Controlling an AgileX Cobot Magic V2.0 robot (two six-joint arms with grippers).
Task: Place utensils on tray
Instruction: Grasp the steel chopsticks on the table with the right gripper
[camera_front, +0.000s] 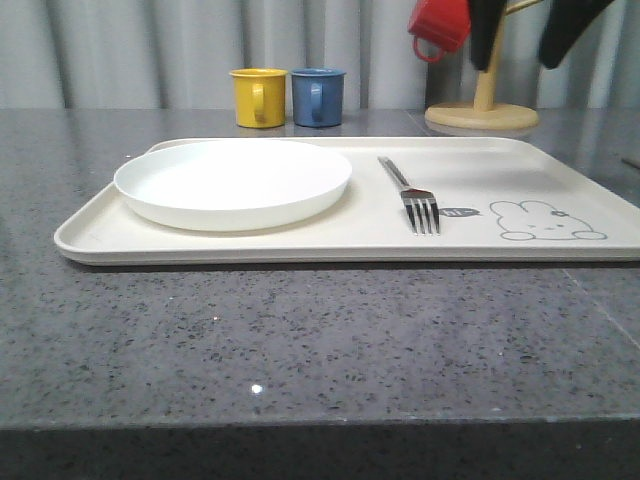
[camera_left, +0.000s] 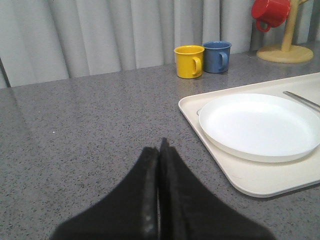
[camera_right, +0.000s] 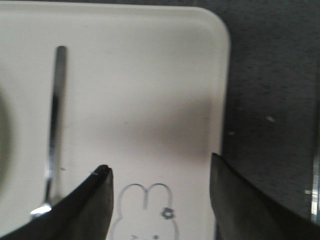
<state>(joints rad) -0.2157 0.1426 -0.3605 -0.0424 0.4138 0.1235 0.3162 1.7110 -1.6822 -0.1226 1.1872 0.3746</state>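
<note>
The fork (camera_front: 410, 194) lies on the tray (camera_front: 300, 243) beside the plate (camera_front: 232, 183); the spread, empty right gripper (camera_right: 160, 175) hovers above the tray, the fork just beside it; the left gripper (camera_left: 160, 150) is clenched over the table (camera_left: 90, 130)

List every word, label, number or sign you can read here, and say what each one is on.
No readable words, numbers or brand names.
Tray: small dark mark beside the fork, possibly script, too small and blurred to read.
Tray: line-drawn bunny, a picture, not text; seen in the right wrist view too.
Plate, yellow mug, blue mug, red mug: no lettering visible.
</note>
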